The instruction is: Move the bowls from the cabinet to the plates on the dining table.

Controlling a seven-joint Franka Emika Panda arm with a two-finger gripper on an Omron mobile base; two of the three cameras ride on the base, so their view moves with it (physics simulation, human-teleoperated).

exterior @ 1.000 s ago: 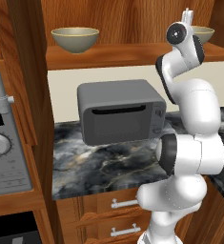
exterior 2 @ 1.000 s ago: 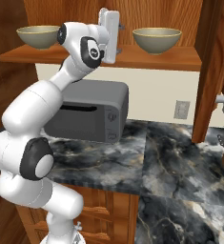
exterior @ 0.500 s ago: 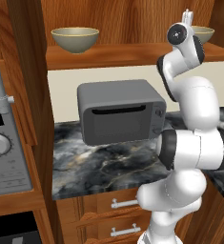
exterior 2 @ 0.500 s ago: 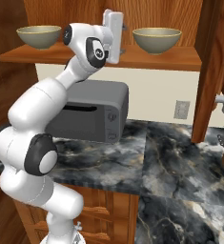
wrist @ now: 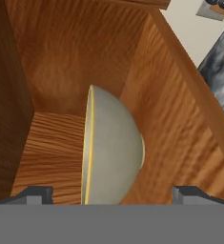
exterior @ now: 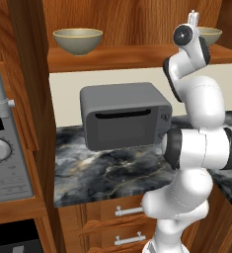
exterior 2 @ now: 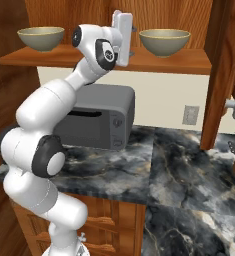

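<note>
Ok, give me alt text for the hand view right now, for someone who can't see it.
A grey-olive bowl with a pale yellowish rim sits on the wooden shelf inside the cabinet, seen rolled sideways, straight ahead of the open gripper. The dark fingertips flank it without touching.

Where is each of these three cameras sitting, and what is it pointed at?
Left base view: behind the arm's left, facing the cabinet shelf, toaster oven; arm at right.
Right base view: behind its right, same shelf and both bowls; arm at left.
Hand view: on the hand, facing one bowl between open gripper fingertips.
Shared: shelf, bowls, toaster oven.
</note>
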